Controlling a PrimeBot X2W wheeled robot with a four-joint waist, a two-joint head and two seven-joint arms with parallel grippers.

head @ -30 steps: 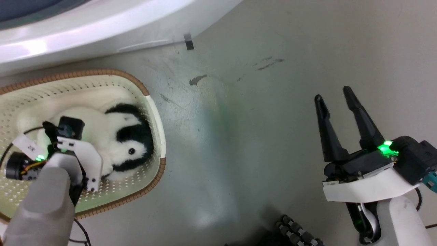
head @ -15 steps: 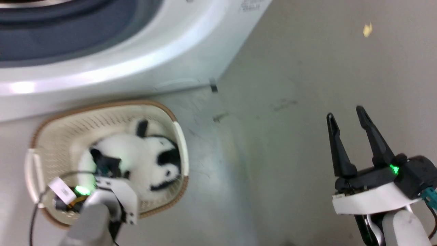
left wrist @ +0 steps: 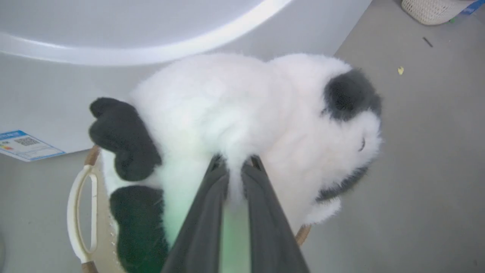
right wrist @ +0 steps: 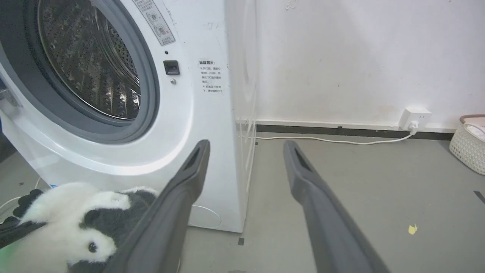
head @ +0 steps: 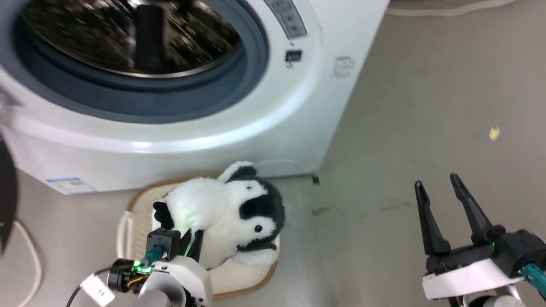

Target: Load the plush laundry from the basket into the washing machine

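Note:
The plush laundry, a fluffy white animal with black patches, hangs just above the basket, its head to the right. My left gripper is shut on the fur of its belly, and the left wrist view shows the fingers pinching a tuft of the plush laundry. Below it there is the basket's white handle. The washing machine stands right behind, its steel drum open to view. My right gripper stays open and empty over the floor at the lower right.
A dark rounded shape and a white cable sit at the left edge. In the right wrist view a wall socket with a cord and a second white basket are at the far right. A yellow scrap lies on the floor.
The head camera has tilted up, bringing the washer's drum into view. My left gripper has lifted the plush from the basket's bottom to above its rim. The right gripper stays open.

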